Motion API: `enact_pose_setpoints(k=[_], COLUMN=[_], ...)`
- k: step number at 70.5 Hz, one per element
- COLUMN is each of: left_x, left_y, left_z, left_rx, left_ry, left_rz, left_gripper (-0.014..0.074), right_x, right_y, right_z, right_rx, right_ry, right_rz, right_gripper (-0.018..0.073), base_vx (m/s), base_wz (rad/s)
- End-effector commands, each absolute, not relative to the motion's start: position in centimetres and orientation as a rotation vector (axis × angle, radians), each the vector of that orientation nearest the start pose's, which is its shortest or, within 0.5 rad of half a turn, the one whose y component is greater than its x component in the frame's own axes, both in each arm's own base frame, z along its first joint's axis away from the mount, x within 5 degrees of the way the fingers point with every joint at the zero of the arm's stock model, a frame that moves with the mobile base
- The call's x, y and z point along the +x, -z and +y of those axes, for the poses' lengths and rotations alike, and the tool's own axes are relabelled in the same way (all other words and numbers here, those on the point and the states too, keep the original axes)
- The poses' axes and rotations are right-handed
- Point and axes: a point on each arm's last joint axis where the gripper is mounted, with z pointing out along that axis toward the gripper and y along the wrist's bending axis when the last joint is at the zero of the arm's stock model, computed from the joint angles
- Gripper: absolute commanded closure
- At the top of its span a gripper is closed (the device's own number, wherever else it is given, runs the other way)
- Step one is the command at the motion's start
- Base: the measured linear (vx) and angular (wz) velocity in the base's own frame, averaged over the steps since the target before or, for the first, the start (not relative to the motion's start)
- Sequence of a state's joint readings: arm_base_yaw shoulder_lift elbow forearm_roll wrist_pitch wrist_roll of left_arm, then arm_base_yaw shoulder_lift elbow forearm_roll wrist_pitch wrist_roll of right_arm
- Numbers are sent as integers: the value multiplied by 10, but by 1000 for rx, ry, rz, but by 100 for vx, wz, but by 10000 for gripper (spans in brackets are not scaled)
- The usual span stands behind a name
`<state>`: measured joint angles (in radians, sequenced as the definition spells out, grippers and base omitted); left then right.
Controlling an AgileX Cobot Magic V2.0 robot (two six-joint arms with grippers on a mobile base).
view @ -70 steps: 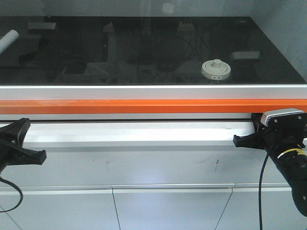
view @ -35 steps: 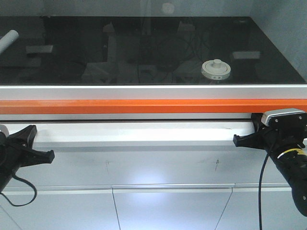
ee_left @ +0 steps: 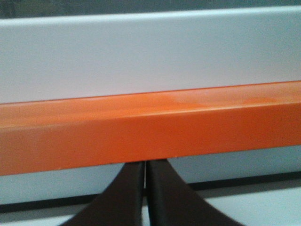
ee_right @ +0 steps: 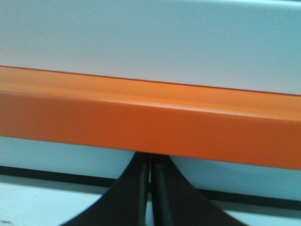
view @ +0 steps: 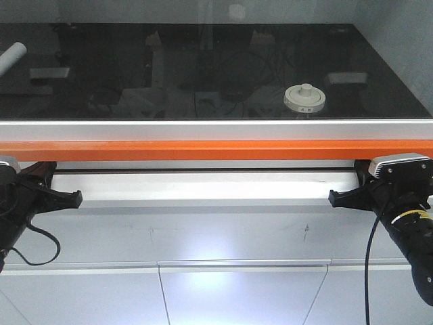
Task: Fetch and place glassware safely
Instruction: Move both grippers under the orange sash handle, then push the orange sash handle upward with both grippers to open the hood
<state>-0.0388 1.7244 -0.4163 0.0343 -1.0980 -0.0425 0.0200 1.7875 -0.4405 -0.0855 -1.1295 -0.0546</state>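
Observation:
A squat (view: 304, 98), round cream-white object with a knob on top stands on the black worktop (view: 203, 74) behind a glass sash, right of centre. An orange bar (view: 216, 149) runs across the sash's lower edge. My left gripper (view: 73, 198) is shut, its tips just below the orange bar (ee_left: 150, 127) at the left end. At the right end my right gripper (view: 335, 198) is also shut, tips tucked under the orange bar (ee_right: 150, 122). Both wrist views show the black fingers (ee_left: 131, 188) (ee_right: 136, 188) pressed together with nothing between them. The cream-white object is hidden from both wrist views.
A white cylindrical tube (view: 12, 55) lies at the worktop's far left. A silver frame (view: 216, 128) sits above the orange bar and a pale ledge (view: 203, 189) below it. White cabinet fronts (view: 237, 291) fill the bottom.
My left gripper has moved forward and right, ending just under the orange bar. The right gripper and the cream-white object have not moved.

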Motion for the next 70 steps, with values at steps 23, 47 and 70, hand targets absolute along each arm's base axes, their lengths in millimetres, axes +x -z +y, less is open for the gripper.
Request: enact_pose_setpoints(k=[23,47,70], left_x=[284,282,276], left_y=[-185,-197,-217], left_z=[-15,-15,-15], left_rx=[25,25,25], left_ry=[83,84,84], left_rz=[1505,1460,1395], left_gripper=[603,603,603], right_x=[292,288,284], right_y=[-180,-198,-211], right_z=[12,12,12], right_rx=[-142,-138,-139], right_ry=[-9,-3,0], right_rz=[1454,1392,1362], right_gripper=[560,560,560], base_vx=[0,0,0], base_wz=[0,0,0])
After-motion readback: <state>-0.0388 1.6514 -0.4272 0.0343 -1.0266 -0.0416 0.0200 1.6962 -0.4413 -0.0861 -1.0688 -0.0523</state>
